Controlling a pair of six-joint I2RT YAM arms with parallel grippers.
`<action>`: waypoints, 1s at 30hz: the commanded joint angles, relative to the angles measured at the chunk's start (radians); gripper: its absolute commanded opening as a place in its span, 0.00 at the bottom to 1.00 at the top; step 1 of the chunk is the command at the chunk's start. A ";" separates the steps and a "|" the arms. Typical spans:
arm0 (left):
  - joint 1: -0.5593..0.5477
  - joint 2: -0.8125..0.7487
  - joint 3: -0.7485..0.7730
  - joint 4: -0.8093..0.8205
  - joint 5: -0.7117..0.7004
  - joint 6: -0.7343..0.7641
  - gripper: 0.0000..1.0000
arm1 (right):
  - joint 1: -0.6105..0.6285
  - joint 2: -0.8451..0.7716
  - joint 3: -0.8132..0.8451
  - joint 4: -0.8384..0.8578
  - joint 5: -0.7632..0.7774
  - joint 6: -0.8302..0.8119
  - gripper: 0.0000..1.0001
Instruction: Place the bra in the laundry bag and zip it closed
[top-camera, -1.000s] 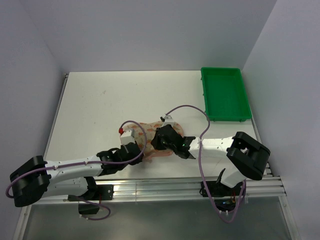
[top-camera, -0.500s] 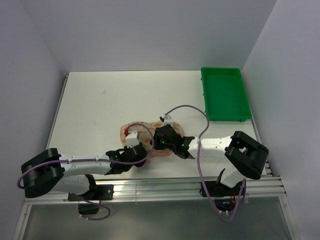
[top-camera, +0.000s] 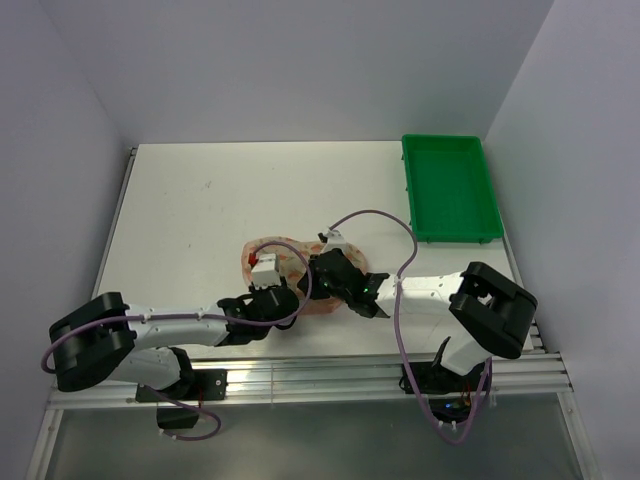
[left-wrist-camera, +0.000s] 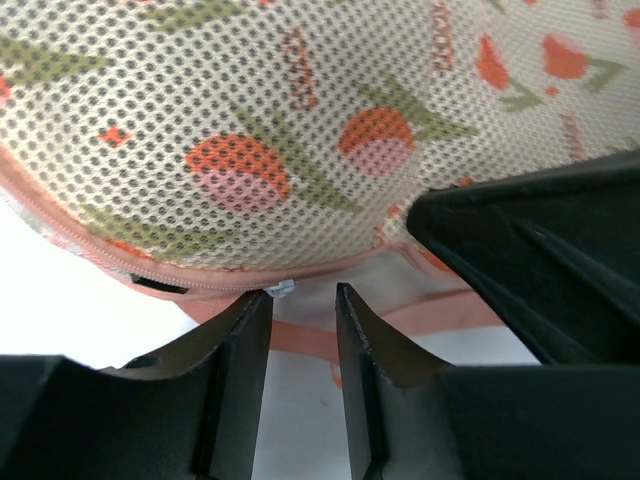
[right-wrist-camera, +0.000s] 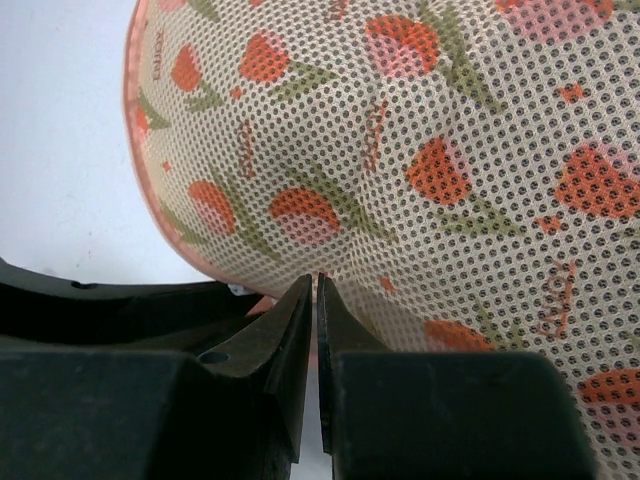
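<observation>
The laundry bag (top-camera: 285, 258) is a peach mesh pouch with red-orange flower prints, lying near the table's front edge. My left gripper (top-camera: 289, 296) is at its near edge. In the left wrist view the gripper (left-wrist-camera: 303, 305) is open by a narrow gap, just below the pink zip trim (left-wrist-camera: 200, 283), with a small white zip pull (left-wrist-camera: 281, 289) at the tip of its left finger. My right gripper (top-camera: 313, 287) is shut on the bag's near edge, seen in the right wrist view (right-wrist-camera: 317, 287) against the mesh (right-wrist-camera: 420, 150). The bra is hidden.
A green plastic tray (top-camera: 450, 190) stands at the back right of the white table (top-camera: 200, 200). The right gripper's black body (left-wrist-camera: 540, 250) is close on the right of my left fingers. The table's front rail (top-camera: 320, 370) is nearer the front than both grippers.
My left arm has moved only a little, its gripper still at the bag's near zip edge. The bag has settled flatter. The right gripper has kept its hold.
</observation>
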 joint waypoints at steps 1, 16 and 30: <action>-0.005 0.034 0.036 0.021 -0.085 0.004 0.36 | 0.000 -0.009 0.002 0.037 0.008 -0.010 0.13; -0.005 0.003 0.005 0.047 -0.252 0.036 0.03 | 0.008 -0.067 -0.053 -0.037 0.028 -0.056 0.18; 0.067 -0.171 -0.131 0.240 -0.142 0.136 0.00 | 0.013 -0.044 0.025 -0.071 -0.025 -0.286 0.65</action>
